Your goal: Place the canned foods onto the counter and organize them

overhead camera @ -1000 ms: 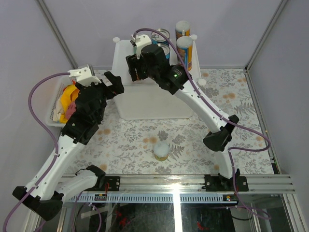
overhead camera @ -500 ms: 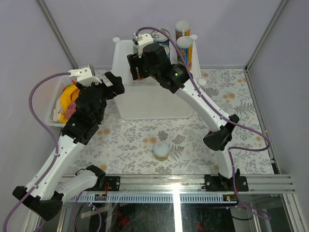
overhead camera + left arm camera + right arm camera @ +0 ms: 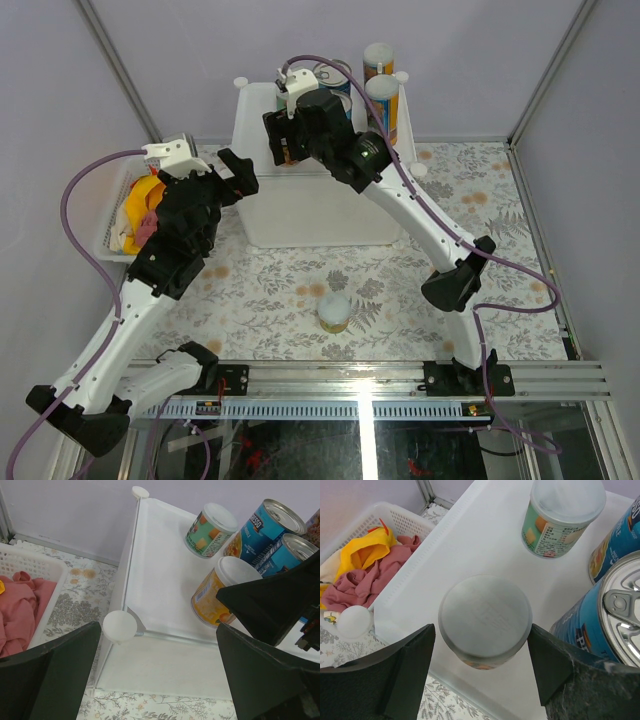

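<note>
Yellow-labelled jar (image 3: 485, 617) stands on counter (image 3: 480, 545), flanked by right end effector (image 3: 481, 647).

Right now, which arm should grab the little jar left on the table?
Probably left. The left gripper is wide open and empty beside the counter, while the right gripper is around a jar up there. The table jar sits between both arms.

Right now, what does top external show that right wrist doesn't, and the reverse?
Only top external: a lone jar on the floral table, and tall canisters at the counter's far edge. Only right wrist: the grey lid of the jar between the right gripper fingers. Both: the white counter, a blue can with its pull tab showing, and the basket holding pink cloth.
</note>
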Available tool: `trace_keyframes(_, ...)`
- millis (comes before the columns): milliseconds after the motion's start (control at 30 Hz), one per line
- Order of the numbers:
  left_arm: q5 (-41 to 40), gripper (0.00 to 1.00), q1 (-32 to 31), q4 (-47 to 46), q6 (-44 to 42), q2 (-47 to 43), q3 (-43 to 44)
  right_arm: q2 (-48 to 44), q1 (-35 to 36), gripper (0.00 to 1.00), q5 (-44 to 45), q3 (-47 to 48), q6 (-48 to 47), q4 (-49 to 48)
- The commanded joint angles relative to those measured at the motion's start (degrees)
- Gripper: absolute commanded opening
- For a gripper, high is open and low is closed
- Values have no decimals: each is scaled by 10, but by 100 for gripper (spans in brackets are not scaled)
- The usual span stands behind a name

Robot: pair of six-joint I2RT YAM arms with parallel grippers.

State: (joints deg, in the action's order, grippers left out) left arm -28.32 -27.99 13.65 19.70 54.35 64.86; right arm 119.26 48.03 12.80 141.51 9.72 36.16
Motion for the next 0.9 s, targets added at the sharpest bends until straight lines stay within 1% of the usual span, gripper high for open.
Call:
trace_keyframes(0, 15, 100, -1, -48, -1, -9, -13, -33, -2, 80, -10, -23, 3, -56)
trace_keyframes(300, 66, 100, -1, -95, -9, -16, -46, -62, -1, 80, -17, -50, 3, -70)
trace_keyframes(700, 87, 100, -1, -125, -12, -15, -71, -94, -1, 80, -31, -66, 2, -82)
trace_keyframes(867, 113, 100, -1, -146, -20, -8, -78, -119, 1, 80, -37, -89, 2, -95)
